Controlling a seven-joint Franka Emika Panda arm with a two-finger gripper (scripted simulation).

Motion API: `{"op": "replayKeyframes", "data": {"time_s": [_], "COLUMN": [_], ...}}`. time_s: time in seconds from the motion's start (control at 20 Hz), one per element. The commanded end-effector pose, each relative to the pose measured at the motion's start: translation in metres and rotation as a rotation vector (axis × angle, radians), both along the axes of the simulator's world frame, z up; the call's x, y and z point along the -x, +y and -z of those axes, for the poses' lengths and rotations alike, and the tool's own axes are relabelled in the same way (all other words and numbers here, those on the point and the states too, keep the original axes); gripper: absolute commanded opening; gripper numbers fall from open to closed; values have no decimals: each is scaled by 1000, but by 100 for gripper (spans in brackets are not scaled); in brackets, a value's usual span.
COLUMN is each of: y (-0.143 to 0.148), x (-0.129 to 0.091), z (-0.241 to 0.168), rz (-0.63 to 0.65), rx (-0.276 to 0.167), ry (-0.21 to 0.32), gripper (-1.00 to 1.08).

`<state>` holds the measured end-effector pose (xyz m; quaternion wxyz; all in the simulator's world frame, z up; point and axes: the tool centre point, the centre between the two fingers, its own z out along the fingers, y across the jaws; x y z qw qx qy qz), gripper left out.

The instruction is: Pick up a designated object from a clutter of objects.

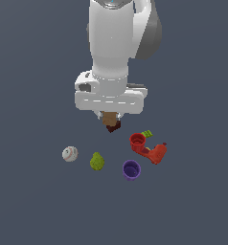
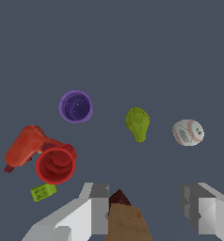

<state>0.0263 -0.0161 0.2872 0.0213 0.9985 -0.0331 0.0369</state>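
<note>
In the exterior view, the white arm's gripper (image 1: 110, 116) hangs above the clutter, over a tan box (image 1: 109, 118), well apart from the small purple plastic cup (image 1: 131, 170) standing upright on the grey counter (image 1: 34, 201).

In the wrist view, the gripper (image 2: 149, 207) has its jaws spread and empty; the purple cup (image 2: 76, 107) lies ahead of it, beyond the red cup (image 2: 56, 164). Approach, grasp and lift all appear left to do.

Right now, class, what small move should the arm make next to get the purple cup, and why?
Probably shift the open pincer sideways until it is over the purple cup; it hangs empty above the tan box, with the cup standing clear of the pear.
</note>
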Motion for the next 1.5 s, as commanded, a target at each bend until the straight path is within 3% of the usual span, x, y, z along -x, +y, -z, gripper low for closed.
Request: {"op": "replayKeyframes", "data": {"time_s": [0.0,0.75,1.45], "y": [4,42,91], "x": [-10,-62,-85], "z": [12,88,154], "rz": [5,13,-22], "rx": [8,39,21], "ry": [-27,-214,-389], "gripper": [28,28,28]}}
